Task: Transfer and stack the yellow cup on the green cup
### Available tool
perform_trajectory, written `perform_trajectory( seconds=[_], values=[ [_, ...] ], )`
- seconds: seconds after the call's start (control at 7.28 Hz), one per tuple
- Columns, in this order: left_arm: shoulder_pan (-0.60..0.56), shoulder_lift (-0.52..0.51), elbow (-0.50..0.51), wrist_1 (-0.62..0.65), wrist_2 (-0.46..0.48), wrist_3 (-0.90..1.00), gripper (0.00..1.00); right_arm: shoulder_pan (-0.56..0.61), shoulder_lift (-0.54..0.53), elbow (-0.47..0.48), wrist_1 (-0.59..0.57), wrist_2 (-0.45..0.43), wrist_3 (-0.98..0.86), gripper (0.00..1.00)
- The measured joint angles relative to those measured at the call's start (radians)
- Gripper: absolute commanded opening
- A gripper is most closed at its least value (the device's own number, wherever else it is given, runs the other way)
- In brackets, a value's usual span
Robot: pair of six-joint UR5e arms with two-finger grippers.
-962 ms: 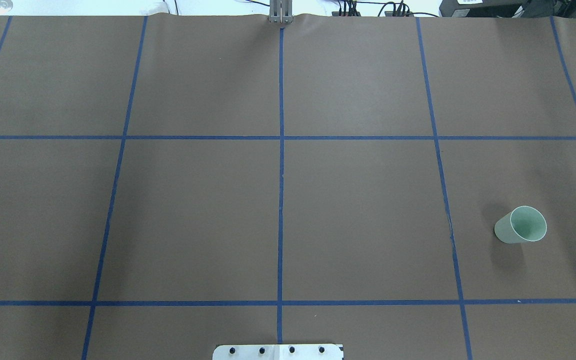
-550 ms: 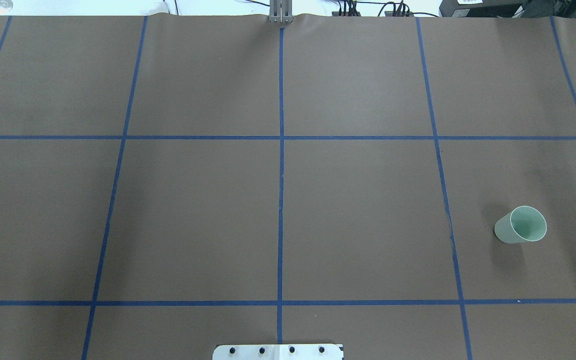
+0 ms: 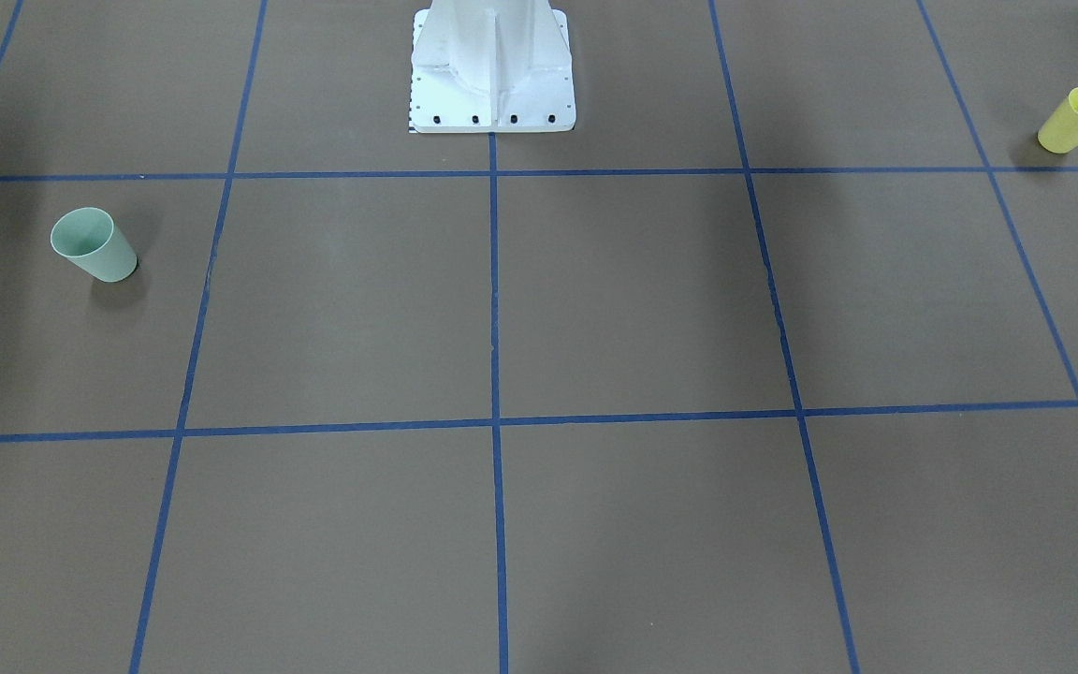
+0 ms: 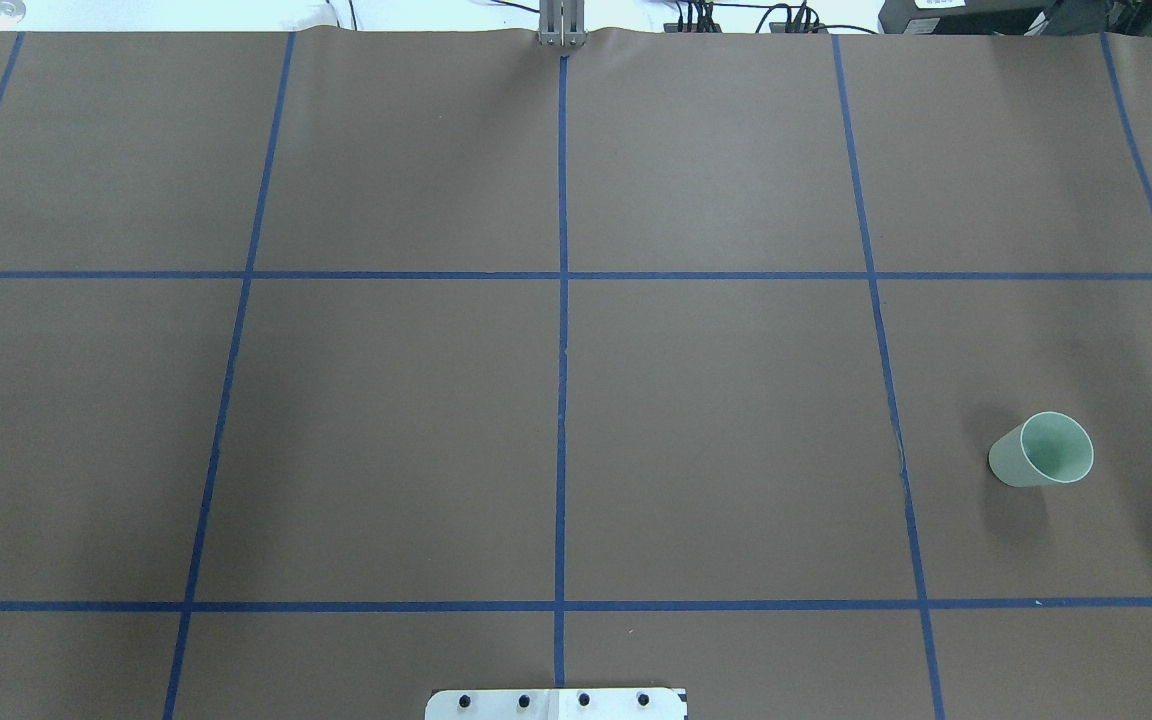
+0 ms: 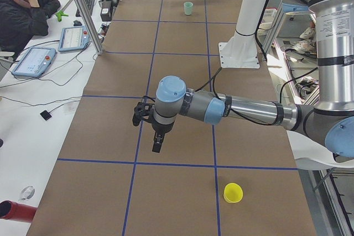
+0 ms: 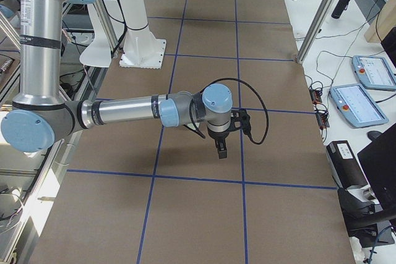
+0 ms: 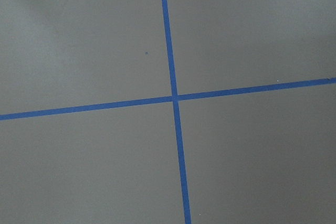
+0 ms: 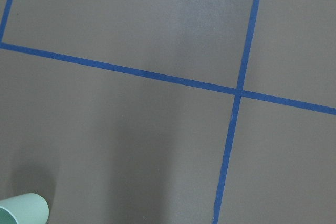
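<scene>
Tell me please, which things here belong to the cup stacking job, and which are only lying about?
For the job:
yellow cup, rim up, on the robot's far left
green cup, rim up, on its far right

Only lying about:
tablet and red cylinder, both on the white side bench

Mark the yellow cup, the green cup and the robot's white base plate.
yellow cup [image 3: 1066, 129], exterior front-facing view, on its outer side wall.
green cup [image 3: 109, 259], exterior front-facing view, on its outer side wall.
white base plate [image 4: 554, 709], overhead exterior view, on its flat top between the bolts.
</scene>
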Motion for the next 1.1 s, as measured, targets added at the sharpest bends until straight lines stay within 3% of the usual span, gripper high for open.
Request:
perform_trajectory(
  seconds=[0.41, 1.1],
  values=[
    [0.206, 0.012, -0.006, -0.007, 0.196, -0.402, 1.00, -0.001, -0.002, 0.001, -0.005, 0.001, 0.000, 1.00],
    [0.232, 0.096, -0.028, -0.049, 0.546, -0.797, 1.00, -0.009, -0.016, -0.026, -0.001, -0.002, -0.001, 1.00]
  ],
)
